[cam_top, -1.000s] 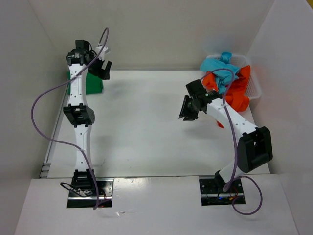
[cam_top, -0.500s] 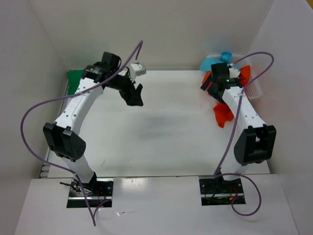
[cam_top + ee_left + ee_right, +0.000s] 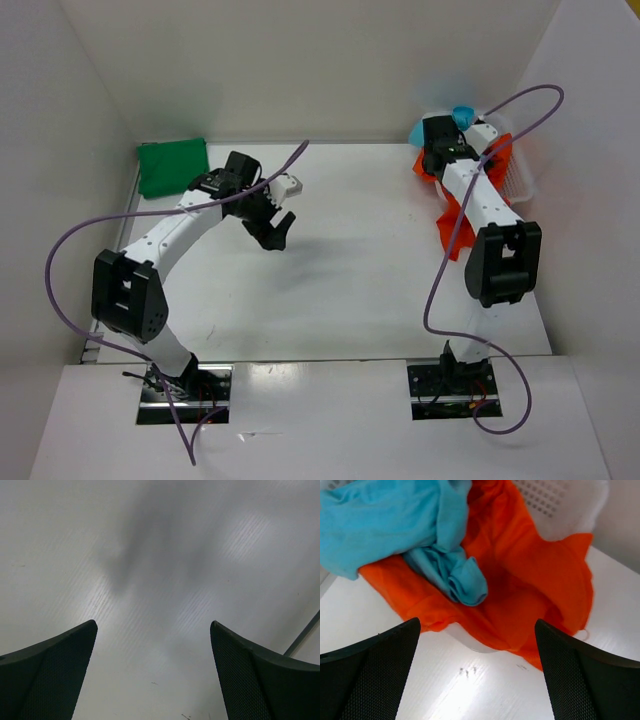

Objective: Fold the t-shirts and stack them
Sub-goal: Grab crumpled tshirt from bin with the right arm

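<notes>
A: Green t-shirt (image 3: 172,166), where?
B: Folded, far-left tabletop (image 3: 350,285) corner. Turquoise t-shirt (image 3: 395,525) sits on orange-red t-shirt (image 3: 530,590), which drapes over basket (image 3: 560,505) rim
A: Jaws?
B: Left jaws wide open over tabletop, w/ nothing held; right jaws same, above those 2 shirts

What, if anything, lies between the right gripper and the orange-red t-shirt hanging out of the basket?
Nothing visible blocks it. The open right gripper faces the orange-red t-shirt from above. The turquoise-blue t-shirt lies over the orange one's upper left part, leaving the near edge free.
</notes>
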Robot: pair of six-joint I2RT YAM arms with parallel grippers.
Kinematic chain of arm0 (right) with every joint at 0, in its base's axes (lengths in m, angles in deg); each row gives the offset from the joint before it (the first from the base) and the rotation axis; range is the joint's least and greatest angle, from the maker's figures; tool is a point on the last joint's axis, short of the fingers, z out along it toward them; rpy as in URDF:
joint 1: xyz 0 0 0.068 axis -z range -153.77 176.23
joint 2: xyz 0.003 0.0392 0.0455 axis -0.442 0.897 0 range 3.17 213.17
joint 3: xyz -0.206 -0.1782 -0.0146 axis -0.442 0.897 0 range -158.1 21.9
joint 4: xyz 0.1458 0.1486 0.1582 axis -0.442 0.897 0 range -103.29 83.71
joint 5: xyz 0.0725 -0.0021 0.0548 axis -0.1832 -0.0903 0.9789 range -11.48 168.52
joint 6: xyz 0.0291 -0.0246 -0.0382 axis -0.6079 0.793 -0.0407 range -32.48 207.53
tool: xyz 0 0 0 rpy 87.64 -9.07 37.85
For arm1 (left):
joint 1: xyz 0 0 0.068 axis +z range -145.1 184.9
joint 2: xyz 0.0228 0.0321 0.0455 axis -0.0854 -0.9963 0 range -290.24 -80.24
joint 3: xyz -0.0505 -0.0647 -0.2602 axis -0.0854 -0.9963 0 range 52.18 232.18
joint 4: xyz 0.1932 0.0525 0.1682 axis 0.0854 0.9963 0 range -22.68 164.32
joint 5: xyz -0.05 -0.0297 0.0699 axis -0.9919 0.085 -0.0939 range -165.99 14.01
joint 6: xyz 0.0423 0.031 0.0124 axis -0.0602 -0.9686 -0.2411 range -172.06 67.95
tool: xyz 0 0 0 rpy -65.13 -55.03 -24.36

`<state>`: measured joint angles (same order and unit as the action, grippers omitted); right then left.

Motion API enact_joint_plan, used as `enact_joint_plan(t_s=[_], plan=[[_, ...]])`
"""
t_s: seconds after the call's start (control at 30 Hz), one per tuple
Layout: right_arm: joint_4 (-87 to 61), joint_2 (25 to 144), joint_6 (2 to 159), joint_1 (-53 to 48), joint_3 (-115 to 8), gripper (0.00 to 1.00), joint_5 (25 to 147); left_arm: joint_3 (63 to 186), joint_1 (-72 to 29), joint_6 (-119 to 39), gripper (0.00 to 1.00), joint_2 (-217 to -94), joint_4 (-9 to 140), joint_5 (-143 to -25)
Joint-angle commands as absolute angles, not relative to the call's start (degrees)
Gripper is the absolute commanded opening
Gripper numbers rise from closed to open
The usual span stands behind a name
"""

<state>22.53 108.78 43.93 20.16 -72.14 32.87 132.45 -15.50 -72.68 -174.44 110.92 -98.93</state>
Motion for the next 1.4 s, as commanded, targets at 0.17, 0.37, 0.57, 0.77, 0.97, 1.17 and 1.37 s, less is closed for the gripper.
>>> enact_joint_plan(t_s=[0.17, 0.37, 0.57, 0.77, 0.97, 1.17, 1.37], plan=[[22.73, 97.13, 40.77, 18.85, -61.69, 1.0, 17.18, 132.25, -15.32, -72.71, 1.0, -174.55, 108.1, -100.16], [19.78, 94.67, 44.26, 19.99, -56.6, 1.0, 18.21, 131.11, -15.84, -72.71, 1.0, -174.55, 108.1, -101.3], [13.33, 102.47, 47.71, 20.6, -67.02, 1.0, 23.41, 130.58, -15.84, -72.71, 1.0, -174.55, 108.1, -101.83], [21.95, 118.73, 46.66, 22.0, -85.56, 1.0, 17.35, 129.35, -15.84, -72.71, 1.0, -174.55, 108.1, -101.12], [23.98, 126.04, 46.66, 26.13, -92.26, 1.0, 21.99, 128.82, -15.84, -73.24, 1.0, -175.69, 108.1, -100.6], [25.65, 131.66, 49.72, 28.77, -98.85, 1.0, 25.68, 129.35, -15.84, -73.24, 1.0, -177.27, 108.63, -100.6], [26.85, 138.16, 54.74, 29.39, -109.48, 1.0, 32.1, 129.87, -15.84, -73.76, 1.0, -177.89, 108.63, -99.99]])
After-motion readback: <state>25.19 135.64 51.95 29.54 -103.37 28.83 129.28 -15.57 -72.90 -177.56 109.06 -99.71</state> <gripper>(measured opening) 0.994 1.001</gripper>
